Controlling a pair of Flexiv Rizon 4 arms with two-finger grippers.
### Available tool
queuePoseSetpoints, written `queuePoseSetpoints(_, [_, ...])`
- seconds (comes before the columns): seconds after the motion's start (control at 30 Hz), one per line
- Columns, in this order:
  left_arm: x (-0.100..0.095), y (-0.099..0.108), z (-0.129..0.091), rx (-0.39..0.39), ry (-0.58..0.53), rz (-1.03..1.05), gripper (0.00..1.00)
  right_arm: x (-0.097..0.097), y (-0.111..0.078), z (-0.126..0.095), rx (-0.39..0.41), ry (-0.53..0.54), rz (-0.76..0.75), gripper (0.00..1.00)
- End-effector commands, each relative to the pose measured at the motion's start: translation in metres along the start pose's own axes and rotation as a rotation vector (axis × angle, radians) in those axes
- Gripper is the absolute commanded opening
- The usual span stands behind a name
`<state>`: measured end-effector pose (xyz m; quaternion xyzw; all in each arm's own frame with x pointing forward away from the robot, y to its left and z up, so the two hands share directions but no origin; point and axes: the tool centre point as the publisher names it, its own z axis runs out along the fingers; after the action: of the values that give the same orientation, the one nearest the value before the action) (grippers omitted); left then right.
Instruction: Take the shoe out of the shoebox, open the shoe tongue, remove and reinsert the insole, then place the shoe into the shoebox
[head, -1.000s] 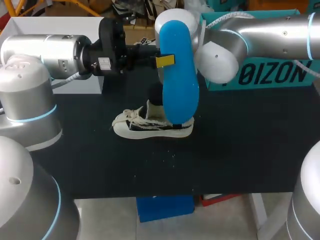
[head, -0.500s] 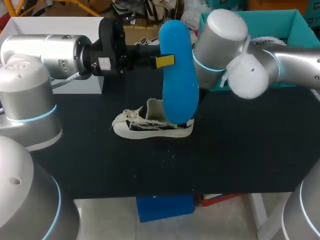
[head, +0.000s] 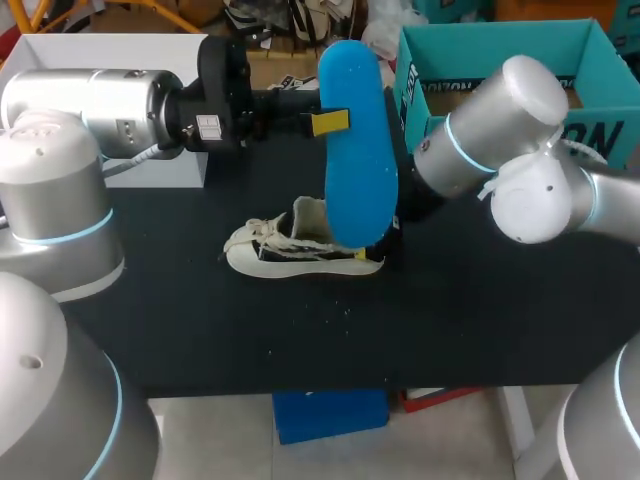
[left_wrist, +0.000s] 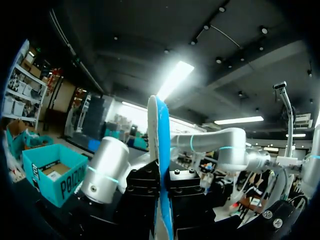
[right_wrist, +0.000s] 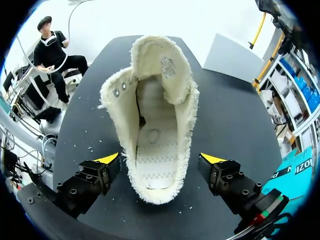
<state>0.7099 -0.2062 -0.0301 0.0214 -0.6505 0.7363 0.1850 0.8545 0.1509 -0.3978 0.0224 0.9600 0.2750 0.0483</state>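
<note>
The right claw (right_wrist: 160, 165) is spread wide, its two yellow tips standing on either side of the shoe's (right_wrist: 155, 110) heel end and clear of the canvas, with nothing gripped. The left claw (head: 330, 122) is clamped on the blue insole (head: 355, 150). In the left wrist view the insole (left_wrist: 161, 165) shows edge-on, pinched between the black fingers (left_wrist: 145, 187).

The shoe (head: 300, 255) is cream canvas with frayed edges, a dark stripe along its pale sole and loose laces at the toe. Its tongue is pulled up and back, and the bare stitched footbed shows inside. It stands on its sole on the black counter (head: 450, 320).

Compared with a second ago, the right arm, which then lay across the teal shoebox (head: 490, 28) beyond the shoe, has swung round to the shoe's heel side, so the shoebox's open mouth now shows. The left arm, the insole and the shoe have kept their places.

The shoe's long axis runs across the counter, toe toward my left and heel toward my right. The insole is held above the shoe with its broad face to the head camera. There its length crosses the shoe's line, and its lower end overlaps the heel.
</note>
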Motion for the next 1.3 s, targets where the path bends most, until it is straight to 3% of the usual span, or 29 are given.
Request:
queuePoseSetpoints(0.03, [0.000,0.001,0.002,0.001,-0.004,0.002,0.00,0.002,-0.006,0.003,-0.160,0.000,-0.009,1.00])
queuePoseSetpoints(0.27, [0.000,0.001,0.002,0.001,-0.004,0.002,0.00,0.003,-0.012,0.006,-0.238,0.001,0.000,1.00])
queuePoseSetpoints(0.7, [0.000,0.001,0.002,0.001,-0.004,0.002,0.00,0.003,-0.022,0.009,-0.307,0.014,0.040,1.00])
queuePoseSetpoints(0.77, [0.000,0.001,0.002,0.001,-0.004,0.002,0.00,0.003,-0.023,0.008,-0.360,0.022,0.056,1.00])
queuePoseSetpoints(1.3, [0.000,0.001,0.002,0.001,-0.004,0.002,0.00,0.003,-0.026,0.009,-0.406,0.037,0.067,1.00])
